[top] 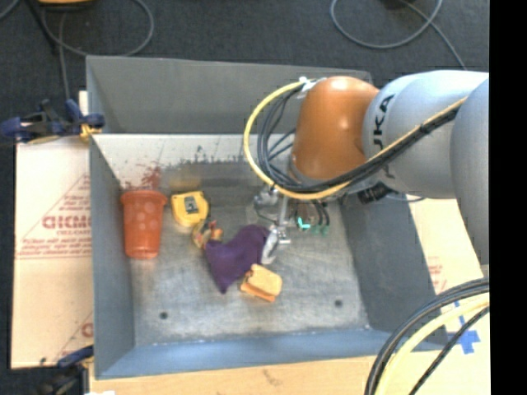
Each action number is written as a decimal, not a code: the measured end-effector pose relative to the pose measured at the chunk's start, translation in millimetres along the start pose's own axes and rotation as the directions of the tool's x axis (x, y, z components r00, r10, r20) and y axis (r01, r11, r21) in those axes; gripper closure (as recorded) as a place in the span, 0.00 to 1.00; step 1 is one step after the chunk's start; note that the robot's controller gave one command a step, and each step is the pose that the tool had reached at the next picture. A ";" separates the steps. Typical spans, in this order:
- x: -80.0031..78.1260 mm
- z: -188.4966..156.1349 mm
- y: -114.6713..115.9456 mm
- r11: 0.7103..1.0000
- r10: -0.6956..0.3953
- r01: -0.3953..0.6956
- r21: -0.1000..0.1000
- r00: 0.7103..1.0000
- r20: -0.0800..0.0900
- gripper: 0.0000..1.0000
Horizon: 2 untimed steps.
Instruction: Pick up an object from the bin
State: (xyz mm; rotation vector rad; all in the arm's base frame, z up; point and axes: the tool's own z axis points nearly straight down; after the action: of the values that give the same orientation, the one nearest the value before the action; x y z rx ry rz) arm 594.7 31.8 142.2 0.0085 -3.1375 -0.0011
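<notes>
Approach step: gripper (276,235), whether apart or together I cannot tell, at the two o'clock edge of purple cloth (233,255); next move probably calls for closing on it.

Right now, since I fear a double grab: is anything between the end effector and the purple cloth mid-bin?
Nothing visible does: the end effector sits at the upper right edge of the purple cloth. The orange-and-yellow toy lies against the cloth just below it and might get caught too.

Dark carpeted floor (206,23); black cables (333,11) loop across it.
</notes>
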 end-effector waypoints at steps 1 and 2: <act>-1.7 -4.6 0.1 1.000 0.000 0.000 0.000 1.000 0.008 0.00; -0.9 61.6 7.0 0.999 -0.052 0.052 0.001 0.999 0.007 1.00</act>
State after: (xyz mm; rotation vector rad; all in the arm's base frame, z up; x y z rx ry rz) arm 595.3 38.8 80.6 0.0906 -3.1437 0.0005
